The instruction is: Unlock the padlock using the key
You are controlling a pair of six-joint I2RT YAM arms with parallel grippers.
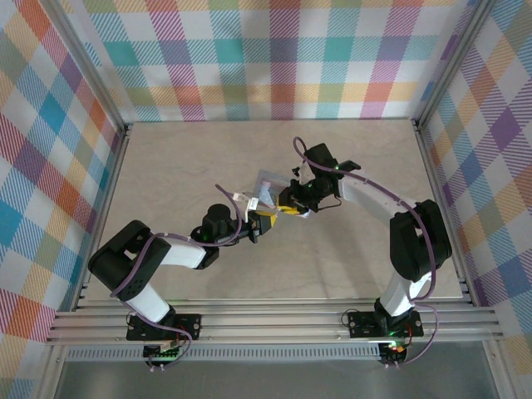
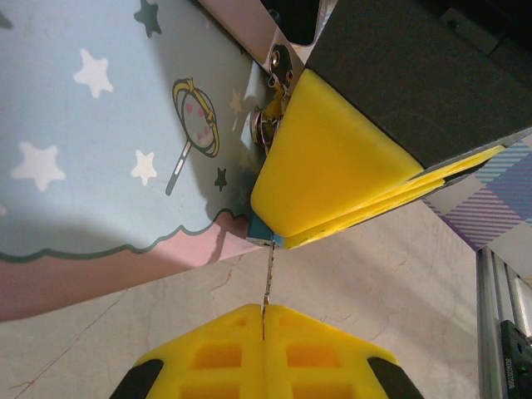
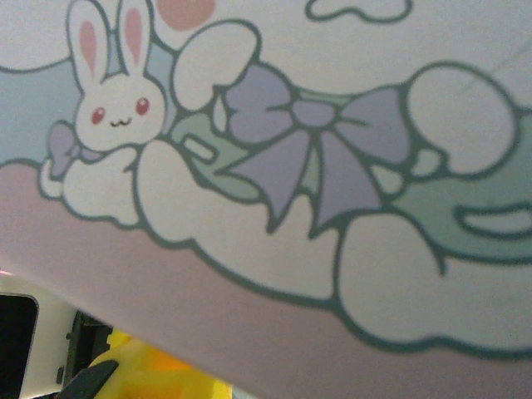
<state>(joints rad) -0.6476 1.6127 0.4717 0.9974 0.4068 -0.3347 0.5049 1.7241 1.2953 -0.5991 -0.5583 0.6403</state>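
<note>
While the left end effector (image 2: 263, 314) has its two yellow fingertips pressed flat together on the thin silvery key (image 2: 268, 278), the blade sticks straight out ahead of those tips and its far end meets the underside of the tiny blue-teal padlock (image 2: 258, 232). The padlock sits directly in front of the left end effector, and little of its body shows, since it is tucked at the tip of the right end effector (image 2: 276, 218). That one's broad yellow fingers come in from the upper right and are pinched close on the padlock. Just past the right end effector's tip, small silvery metal fittings (image 2: 268, 116) stand against the edge of a pastel tin (image 2: 100, 150); which of them is the padlock's loop cannot be told. The tin, pale blue with white stars and a pink border, lies to the left of and beyond both end effectors, held up clear of the pale counter (image 2: 374, 283) beneath them. From the right wrist, the tin's printed face sits very near, with a white rabbit (image 3: 112, 108) and a lilac bow (image 3: 320, 158) on it. From above, the two end effectors meet tip to tip over the middle of the counter, the tin just beyond them.
</note>
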